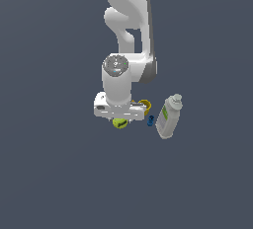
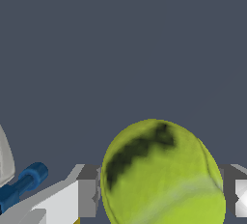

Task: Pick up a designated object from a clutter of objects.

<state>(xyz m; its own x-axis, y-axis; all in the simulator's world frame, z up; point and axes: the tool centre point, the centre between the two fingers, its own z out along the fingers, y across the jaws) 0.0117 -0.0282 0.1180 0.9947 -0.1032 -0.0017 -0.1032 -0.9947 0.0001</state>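
Ball (image 2: 161, 175) sits between fingers (image 2: 87, 198) of hand (image 1: 120, 119), beside cup (image 1: 144, 105) and blue piece (image 1: 151, 120). Fingers flank ball; firm pinch: cannot tell. Judgement: centre on ball, squeeze evenly, lift straight, avoid bottle (image 1: 169, 117).

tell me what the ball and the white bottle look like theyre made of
Tennis ball: looks like matte yellow-green felt, with a pale curved seam and a dark smudge, no shine. White bottle: probably smooth plastic, evenly white with a green label; too small in the exterior view to judge its gloss.
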